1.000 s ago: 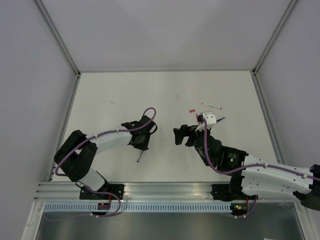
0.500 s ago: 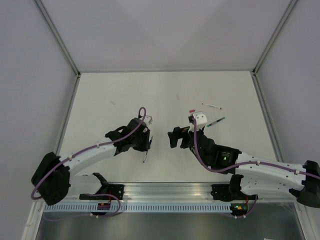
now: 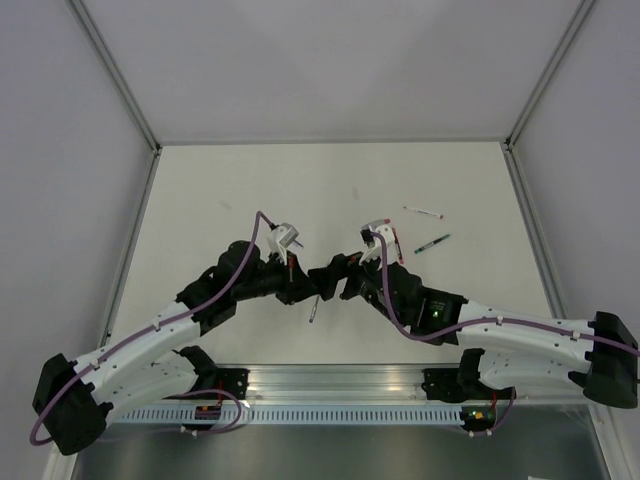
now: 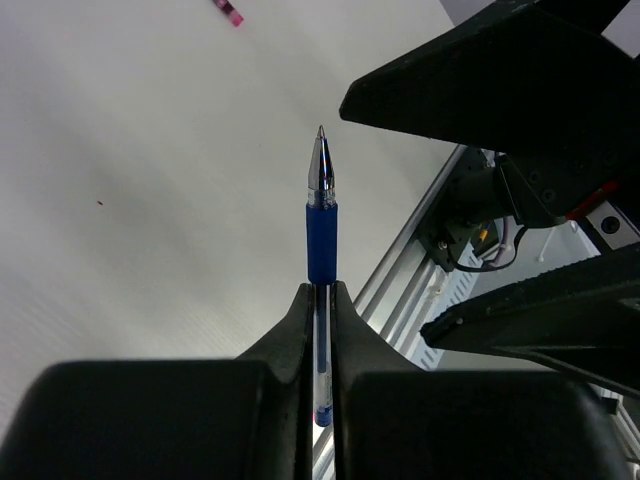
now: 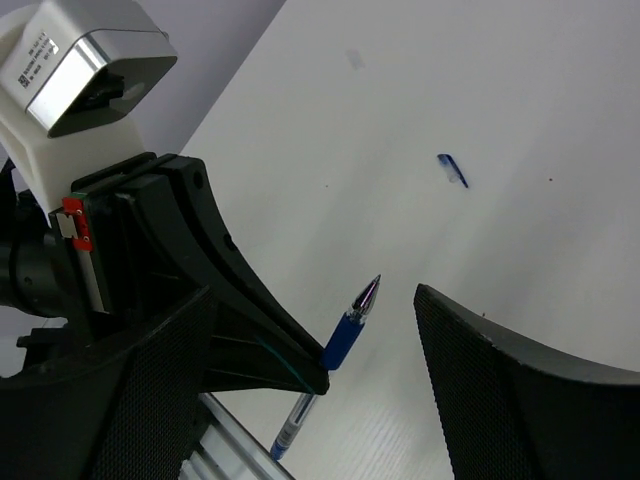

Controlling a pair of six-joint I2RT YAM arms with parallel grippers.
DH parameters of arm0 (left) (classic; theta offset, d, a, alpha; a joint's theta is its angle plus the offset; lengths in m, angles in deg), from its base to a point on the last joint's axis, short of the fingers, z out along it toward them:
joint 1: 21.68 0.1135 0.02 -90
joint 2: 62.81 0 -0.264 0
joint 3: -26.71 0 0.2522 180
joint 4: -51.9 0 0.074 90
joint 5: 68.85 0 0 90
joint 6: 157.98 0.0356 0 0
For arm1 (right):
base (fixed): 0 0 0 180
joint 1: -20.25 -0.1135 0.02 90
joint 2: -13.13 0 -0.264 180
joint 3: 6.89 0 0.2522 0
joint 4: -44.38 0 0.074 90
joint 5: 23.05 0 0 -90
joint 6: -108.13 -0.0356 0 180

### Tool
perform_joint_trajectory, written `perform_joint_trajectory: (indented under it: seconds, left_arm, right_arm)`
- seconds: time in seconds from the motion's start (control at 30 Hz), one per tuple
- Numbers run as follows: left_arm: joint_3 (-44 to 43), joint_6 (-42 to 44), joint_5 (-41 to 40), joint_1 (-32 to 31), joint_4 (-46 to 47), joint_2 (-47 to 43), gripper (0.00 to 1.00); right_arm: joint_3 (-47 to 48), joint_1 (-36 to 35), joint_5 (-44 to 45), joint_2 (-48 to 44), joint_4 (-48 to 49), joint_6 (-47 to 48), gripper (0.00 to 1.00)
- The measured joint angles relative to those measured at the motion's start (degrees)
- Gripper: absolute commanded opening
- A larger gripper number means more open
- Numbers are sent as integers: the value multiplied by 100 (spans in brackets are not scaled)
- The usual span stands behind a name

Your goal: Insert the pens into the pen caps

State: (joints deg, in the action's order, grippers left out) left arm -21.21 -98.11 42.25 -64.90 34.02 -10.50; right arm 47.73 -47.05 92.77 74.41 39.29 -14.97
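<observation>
Blue slim ballpoint pen (image 4: 321,215): it is sitting clamped in the left gripper above the near middle of the table. Its silvery tip and dark blue grip sleeve are sticking out past the fingertips. Its clear barrel is running back between the fingers.
Left gripper (image 4: 320,290): this black two-finger gripper is pinching its jaws narrowly on the blue pen's barrel, just behind the grip sleeve.
Right gripper (image 3: 328,276): this black two-finger gripper is facing the left gripper almost tip to tip. Its jaws are standing wide apart and gripping nothing. In the right wrist view the blue pen's tip is showing between the two fingers and touching neither.
Dark blue plastic pen cap (image 5: 452,170): this short tube is lying alone on the table, beyond both grippers and well apart from them.
Red pen: it is lying on the table, its end showing at the top edge of the left wrist view, well apart from the blue pen's tip.
White stick pen with red ends (image 3: 423,212): it is lying flat toward the far right of the table.
Dark green-black stick pen (image 3: 432,243): it is lying flat just nearer than the white pen, angled differently and not touching it.
White matte table (image 3: 250,180): it is carrying three loose pens and both caps, while the grippers are hovering above it.
</observation>
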Motion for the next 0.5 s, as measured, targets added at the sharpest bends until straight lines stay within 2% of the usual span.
perform_joint_trajectory:
  seconds: [0.37,0.5]
  left_arm:
    - [238,-190,264,0,345,-433,2]
    - [258,-256,302,0,450,-551,2]
  right_arm:
    - [-55,0,-9,111,448,-313,78]
    - [-166,0,0,111,560,-435,69]
